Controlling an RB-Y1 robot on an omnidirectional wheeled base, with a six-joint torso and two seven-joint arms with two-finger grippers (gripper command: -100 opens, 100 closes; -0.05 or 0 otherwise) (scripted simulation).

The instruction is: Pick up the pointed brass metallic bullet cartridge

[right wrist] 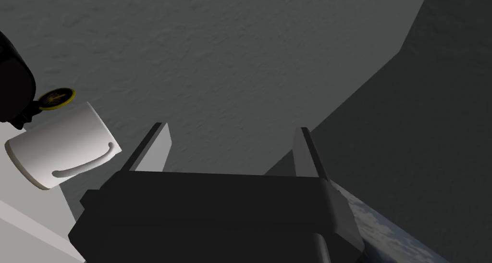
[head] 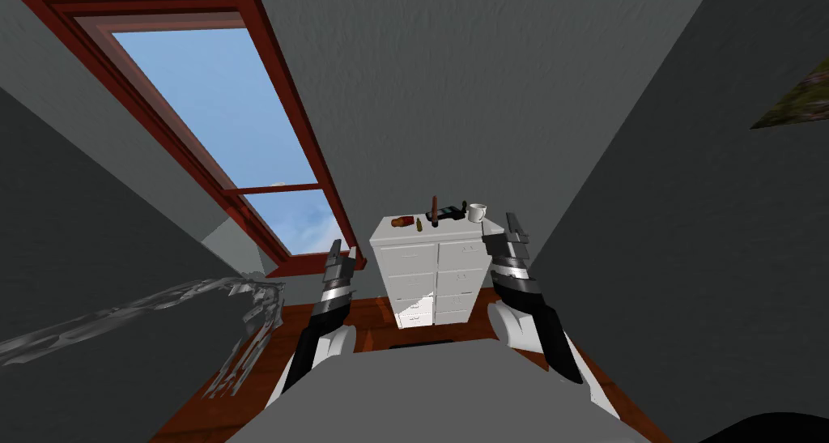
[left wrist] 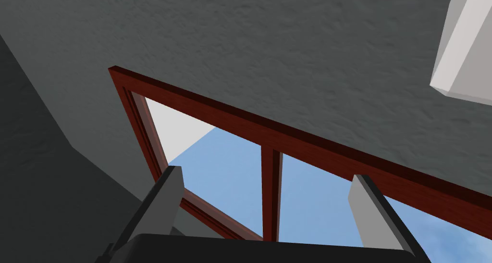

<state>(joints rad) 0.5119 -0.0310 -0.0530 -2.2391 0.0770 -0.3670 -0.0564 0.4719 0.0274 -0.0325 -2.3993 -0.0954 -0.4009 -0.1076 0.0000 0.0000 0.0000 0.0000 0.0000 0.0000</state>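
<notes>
A small brass-coloured bullet cartridge (head: 419,225) stands on top of a white chest of drawers (head: 429,280), toward its front middle. My left gripper (head: 341,253) is raised left of the chest, fingers open and nothing between them. At the chest's right front corner my right gripper (head: 512,226) is also raised and open, holding nothing. In the right wrist view my right gripper (right wrist: 230,142) points at a grey wall with a white mug (right wrist: 60,147) beside it. In the left wrist view my left gripper (left wrist: 269,190) faces a window.
On the chest top also lie a small reddish-brown item (head: 402,221), an upright brown stick (head: 435,210), a dark flat object (head: 449,213) and the white mug (head: 477,212). A red-framed window (head: 243,187) is on the left. A grey see-through hand and forearm shows left of my left arm.
</notes>
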